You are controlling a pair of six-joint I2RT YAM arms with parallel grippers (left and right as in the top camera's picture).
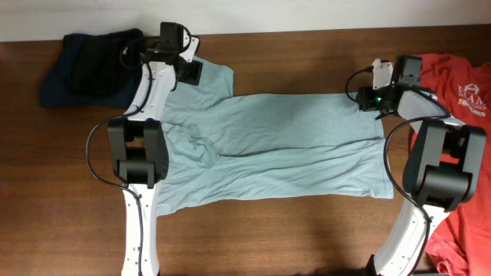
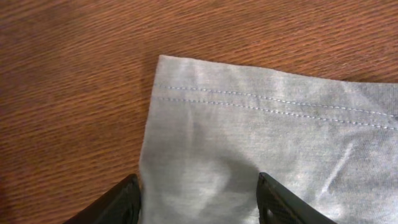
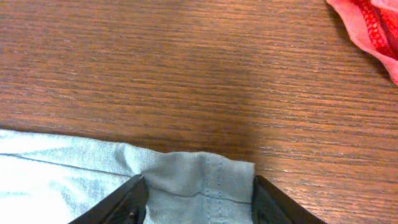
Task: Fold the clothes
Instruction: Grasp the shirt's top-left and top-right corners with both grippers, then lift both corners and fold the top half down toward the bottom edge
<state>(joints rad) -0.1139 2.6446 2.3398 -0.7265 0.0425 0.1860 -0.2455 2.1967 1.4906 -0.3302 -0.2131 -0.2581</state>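
The left tool (image 2: 196,194), jaws apart, straddles a sleeve-hem corner of the plain pale blue-grey cotton T-shirt (image 1: 276,146), which lies spread flat across the brown wooden counter (image 1: 307,238). The right tool (image 3: 196,196), jaws apart, straddles the shirt's rumpled bottom-hem corner, near a coral-red printed T-shirt (image 1: 460,84).

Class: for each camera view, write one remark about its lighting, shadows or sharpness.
Overhead: even light, no glare on the table. Left wrist: hem stitching of the pale blue-grey T-shirt sharp, a shadow on it near the left hand. Right wrist: wood grain crisp, a dim patch mid-frame.
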